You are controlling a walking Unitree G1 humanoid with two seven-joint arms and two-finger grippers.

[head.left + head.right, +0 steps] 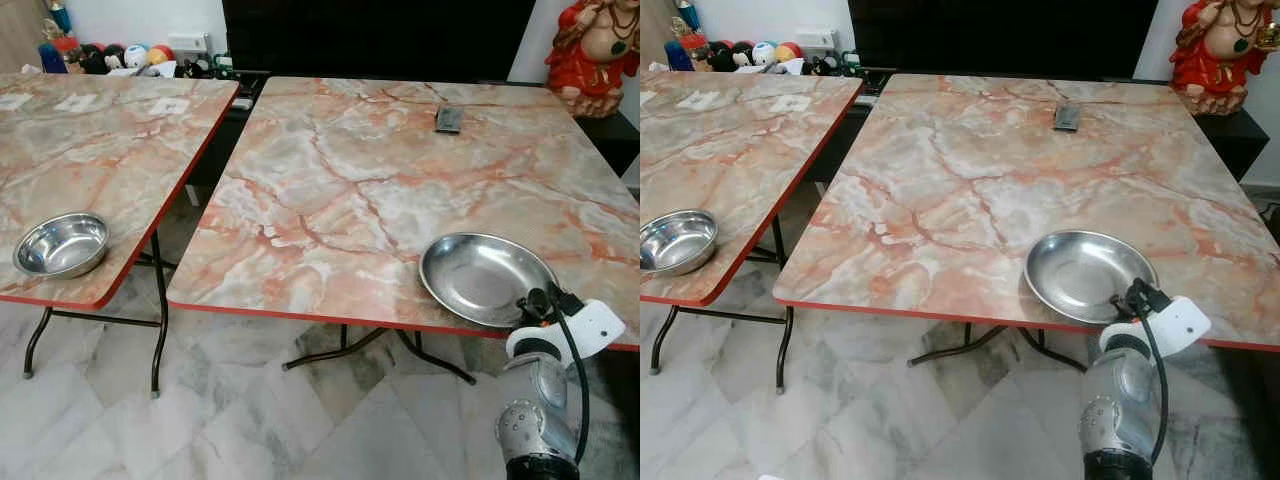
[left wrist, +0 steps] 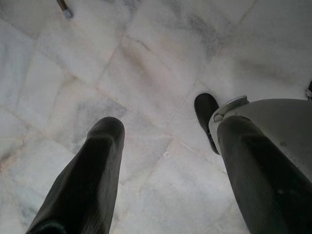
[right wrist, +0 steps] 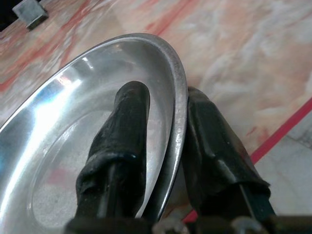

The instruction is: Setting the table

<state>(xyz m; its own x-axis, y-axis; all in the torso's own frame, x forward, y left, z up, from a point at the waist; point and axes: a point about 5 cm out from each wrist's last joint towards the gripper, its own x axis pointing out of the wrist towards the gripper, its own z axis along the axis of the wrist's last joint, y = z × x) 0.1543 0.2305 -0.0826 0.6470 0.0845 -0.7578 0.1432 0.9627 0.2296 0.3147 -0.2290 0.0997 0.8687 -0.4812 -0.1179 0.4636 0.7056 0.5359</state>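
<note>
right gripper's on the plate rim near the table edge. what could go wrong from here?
1. The right gripper pinches only the thin rim of the steel plate, one finger inside, one outside; it could slip or tilt.
2. The plate sits close to the red edge of the table; a pull toward the robot could drop it on the floor.

Even, bright indoor light is falling throughout, glare is glinting inside the steel plate (image 3: 73, 122) to the left of the soft-focused black fingers (image 3: 122, 146).
</note>
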